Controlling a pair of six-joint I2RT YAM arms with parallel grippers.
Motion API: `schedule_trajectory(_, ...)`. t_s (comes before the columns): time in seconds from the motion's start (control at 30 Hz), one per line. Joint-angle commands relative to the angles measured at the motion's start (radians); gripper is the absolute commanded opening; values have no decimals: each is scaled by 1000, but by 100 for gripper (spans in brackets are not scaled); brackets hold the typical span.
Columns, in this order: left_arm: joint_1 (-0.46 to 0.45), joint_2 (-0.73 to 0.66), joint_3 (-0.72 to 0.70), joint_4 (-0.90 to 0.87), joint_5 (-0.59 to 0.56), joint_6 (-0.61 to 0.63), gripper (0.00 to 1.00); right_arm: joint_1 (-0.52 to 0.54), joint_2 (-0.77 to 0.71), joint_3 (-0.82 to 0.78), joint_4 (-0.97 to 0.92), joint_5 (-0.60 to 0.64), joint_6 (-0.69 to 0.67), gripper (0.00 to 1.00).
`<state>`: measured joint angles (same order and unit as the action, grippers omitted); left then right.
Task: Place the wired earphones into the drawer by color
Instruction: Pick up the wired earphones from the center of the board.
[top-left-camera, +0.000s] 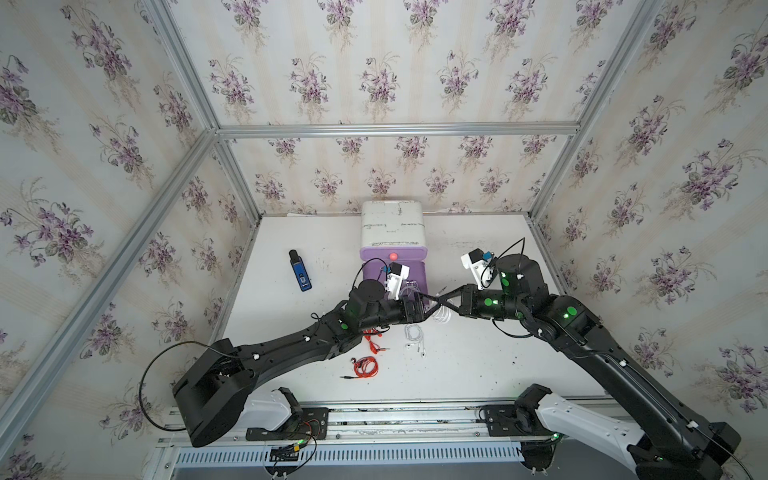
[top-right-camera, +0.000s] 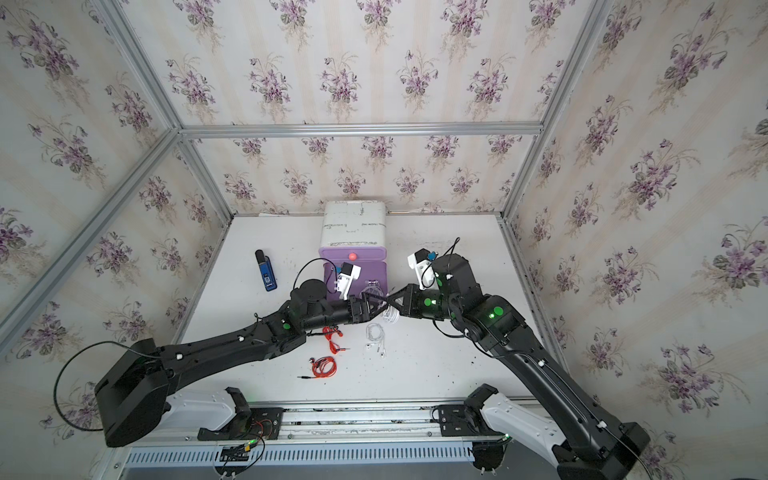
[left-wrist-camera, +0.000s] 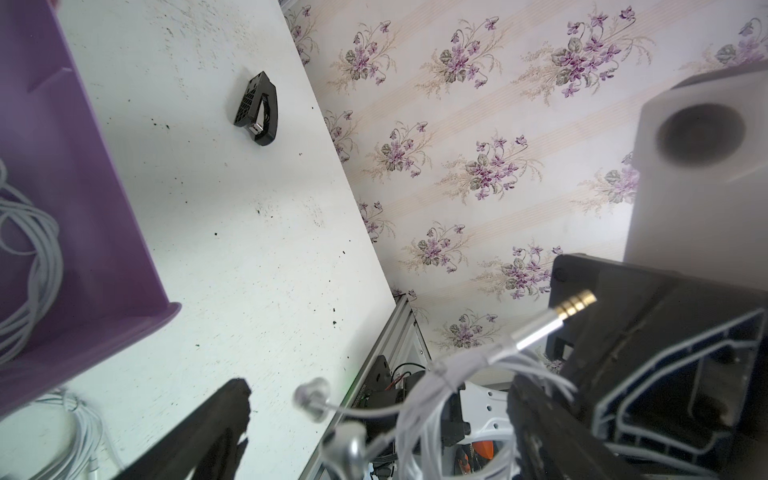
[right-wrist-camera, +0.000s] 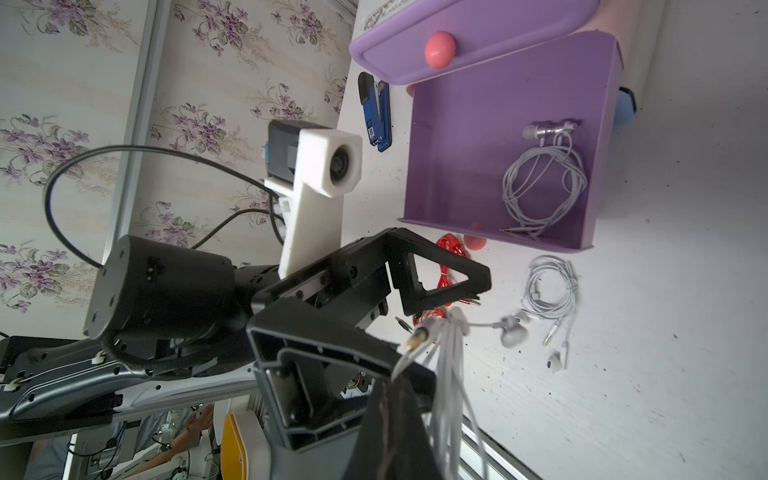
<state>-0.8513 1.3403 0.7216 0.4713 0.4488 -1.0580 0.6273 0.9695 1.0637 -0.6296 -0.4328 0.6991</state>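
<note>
White earphones (right-wrist-camera: 449, 382) dangle in a long, near-vertical loop from the clenched right end effector (top-left-camera: 439, 296). The left end effector (top-left-camera: 430, 305), spread wide, hovers just beside them, empty. The open purple drawer (right-wrist-camera: 457, 124), one white set (right-wrist-camera: 544, 187) inside, lies just beyond, slightly leftward.

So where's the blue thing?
In a top view the blue-and-black gadget lies on the table, toward its left side, left of the open purple drawer.
</note>
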Motion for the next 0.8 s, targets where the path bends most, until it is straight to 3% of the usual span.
schedule_trajectory(0.0, 0, -16, -8, 55, 14, -8, 98, -8, 3, 9, 7, 11, -10, 0)
schedule_trajectory(0.2, -1, -25, -25, 77, 12, -26, 97, -9, 7, 11, 20, -1, -6, 0)
schedule_trajectory(0.3, -5, -8, -19, 98, 16, -38, 82, -9, 11, 8, 23, -5, -6, 0)
schedule_trajectory(0.53, -29, 32, 13, 118, 21, -54, 78, -9, 12, 6, 33, -5, 0, 0)
schedule_trajectory(0.77, -34, 36, 19, 104, 16, -50, 65, -9, 10, 9, 31, -3, 0, 0)
